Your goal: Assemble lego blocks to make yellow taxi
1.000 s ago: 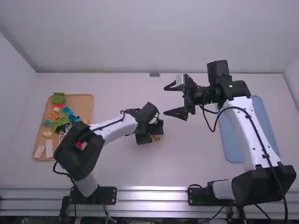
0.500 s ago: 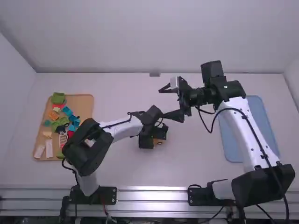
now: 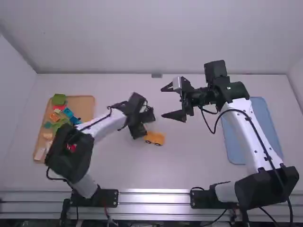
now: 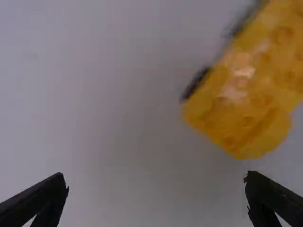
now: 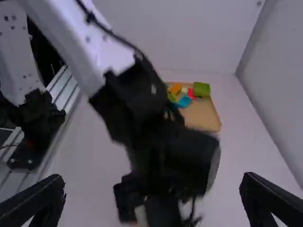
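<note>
High view gives me the change: half a second ago my left gripper (image 3: 145, 125) sat over the yellow taxi (image 3: 154, 138) and mostly covered it; now it has moved a little up and to the left in the view, leaving the taxi in plain sight on the table (image 3: 189, 163), left of the middle, just beside the fingers. I take that as a release, or a pull-back after pressing a block on, with the piece standing by itself. My left fingers are spread wide with nothing between them, and my right gripper (image 5: 152, 177) is wide and empty too. The taxi stands upright, studs up, dark wheels (image 4: 195, 84) down one side, which faces the arm bases. Its long axis runs mostly left to right, the right end slightly nearer the bases. I can't tell which end is the nose. Further blocks (image 3: 60, 99) wait in the tan tray (image 3: 85, 105), so I'd judge a fetch could follow.
</note>
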